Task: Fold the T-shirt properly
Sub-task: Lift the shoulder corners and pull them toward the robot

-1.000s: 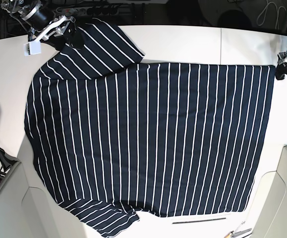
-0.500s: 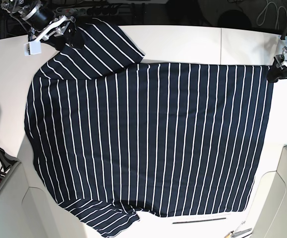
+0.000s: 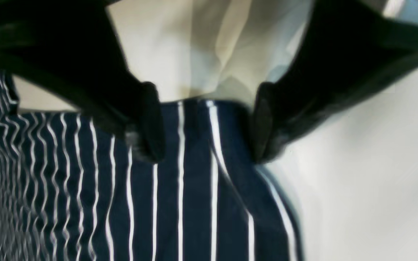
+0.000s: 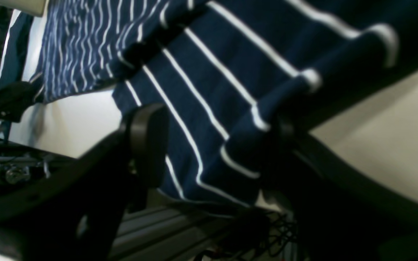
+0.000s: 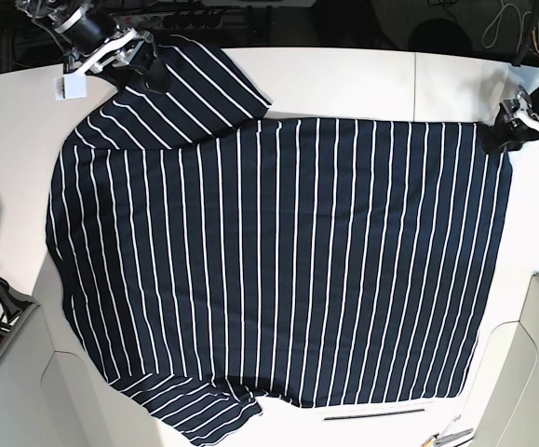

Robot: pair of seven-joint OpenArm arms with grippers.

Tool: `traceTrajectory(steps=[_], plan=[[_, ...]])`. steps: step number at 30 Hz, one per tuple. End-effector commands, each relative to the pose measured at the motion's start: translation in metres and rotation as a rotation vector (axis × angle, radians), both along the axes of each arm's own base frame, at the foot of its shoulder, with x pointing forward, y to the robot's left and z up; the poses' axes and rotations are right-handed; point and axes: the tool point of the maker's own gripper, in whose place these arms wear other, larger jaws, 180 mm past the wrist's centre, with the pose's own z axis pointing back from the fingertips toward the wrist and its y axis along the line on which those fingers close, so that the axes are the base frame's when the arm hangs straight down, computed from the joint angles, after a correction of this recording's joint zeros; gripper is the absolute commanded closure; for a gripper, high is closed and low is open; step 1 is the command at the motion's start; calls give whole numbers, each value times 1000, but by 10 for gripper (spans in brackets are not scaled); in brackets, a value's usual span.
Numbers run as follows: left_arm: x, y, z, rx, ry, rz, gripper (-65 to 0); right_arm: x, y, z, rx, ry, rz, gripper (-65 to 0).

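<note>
Both tools at far corners, left tool (image 3: 209, 123) and right tool (image 4: 212, 145) with jaws apart (fabric between).

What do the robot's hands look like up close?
The left gripper has two chunky black fingers with rounded, padded tips. The right gripper is black too, with a smooth rounded pad on one finger. In the base view, the arms show silvery metal parts, some white pieces and thin cables near the wrists.
</note>
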Motion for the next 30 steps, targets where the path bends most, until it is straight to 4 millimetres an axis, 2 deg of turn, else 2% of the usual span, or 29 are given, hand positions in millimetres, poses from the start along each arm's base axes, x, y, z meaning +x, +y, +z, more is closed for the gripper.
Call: traceTrajectory(steps=[1,2,4,6,7,13,16,23,30], plan=[[-14,3,-9,33,77,-31,-204,-2,0,2,0,0,11,-359],[-13,3,-8,33,70,-28,-140,-2,0,2,-1,0,12,-324],[-9,5,-6,34,48,-18,-51,-2,0,2,-1,0,12,-204],[-4,6,-2,36,16,-5,0,-2,0,2,-1,0,12,-64],[-2,7,-1,37,1,3,0,-2,0,2,-1,-1,12,0],[8,9,8,49,-39,1,0,2,-4,13,-37,-15,49,0],[13,15,17,69,-59,-4,0,10,-10,32,-61,-43,65,0],[27,46,54,63,-184,113,0,34,-33,76,-101,-162,22,0],[44,46,69,35,-250,130,0,61,-35,97,-114,-261,17,0]])
